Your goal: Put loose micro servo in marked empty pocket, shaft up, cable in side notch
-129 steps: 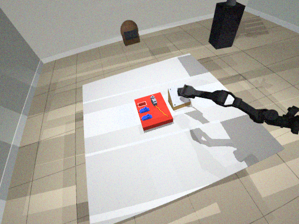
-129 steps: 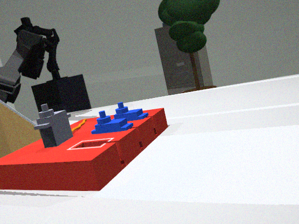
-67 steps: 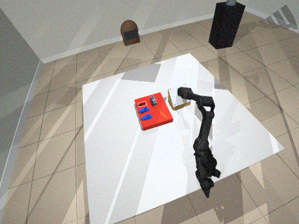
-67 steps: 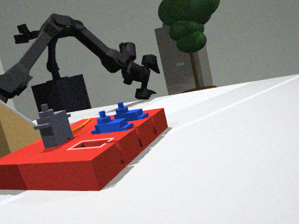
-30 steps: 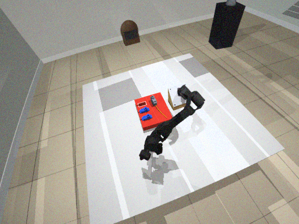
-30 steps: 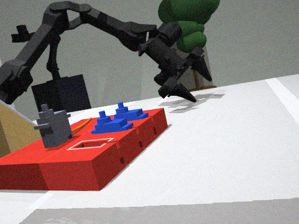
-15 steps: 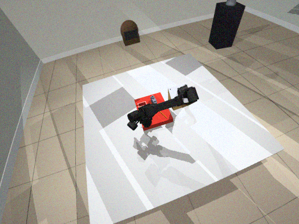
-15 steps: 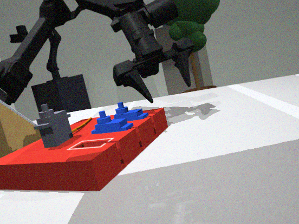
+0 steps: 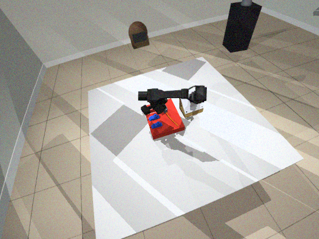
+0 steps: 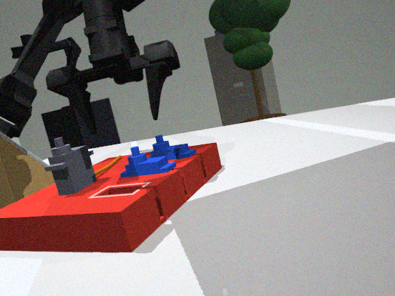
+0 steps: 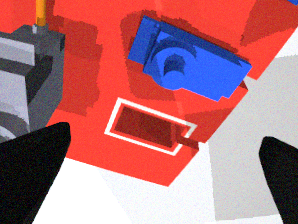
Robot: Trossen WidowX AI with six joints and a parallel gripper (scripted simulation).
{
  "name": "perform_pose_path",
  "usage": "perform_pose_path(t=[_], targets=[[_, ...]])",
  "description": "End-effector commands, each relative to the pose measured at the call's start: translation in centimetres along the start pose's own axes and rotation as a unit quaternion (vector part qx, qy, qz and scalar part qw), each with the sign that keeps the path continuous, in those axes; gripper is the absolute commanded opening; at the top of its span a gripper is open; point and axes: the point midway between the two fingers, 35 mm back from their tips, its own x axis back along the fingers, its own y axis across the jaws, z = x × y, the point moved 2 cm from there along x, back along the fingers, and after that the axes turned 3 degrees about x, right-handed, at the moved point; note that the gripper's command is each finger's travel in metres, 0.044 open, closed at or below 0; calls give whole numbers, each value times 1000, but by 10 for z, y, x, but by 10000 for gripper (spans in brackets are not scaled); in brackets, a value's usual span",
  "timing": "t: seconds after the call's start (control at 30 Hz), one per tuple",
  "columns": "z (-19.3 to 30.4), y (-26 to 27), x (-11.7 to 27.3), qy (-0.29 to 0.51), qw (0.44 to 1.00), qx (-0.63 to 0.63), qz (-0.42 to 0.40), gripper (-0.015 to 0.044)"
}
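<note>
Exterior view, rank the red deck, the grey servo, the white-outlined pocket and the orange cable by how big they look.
1. Red deck, by far the largest.
2. Grey servo, standing on the deck.
3. White-outlined pocket, seen foreshortened, so its rank below the servo is unsure.
4. Orange cable, only a thin stretch showing.

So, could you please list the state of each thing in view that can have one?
gripper: open, holding nothing, above the deck.
grey micro servo: loose, standing on the deck beside the pocket, shaft up, not seated.
marked pocket: empty, white outline showing.
blue servos: two, seated in the deck, shafts up.
orange cable: lying on the deck behind the grey servo, not in the notch.
red deck: flat on the white mat.
</note>
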Motion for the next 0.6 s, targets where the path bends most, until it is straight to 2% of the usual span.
perform_pose_path(t=[0.0, 0.27, 0.43, 0.57], targets=[[6, 32, 4, -41, 998, -37, -16, 440], [7, 86, 20, -129, 985, -113, -16, 440], [6, 87, 17, -131, 985, -115, -16, 440], [1, 87, 0, -131, 985, -114, -16, 440]])
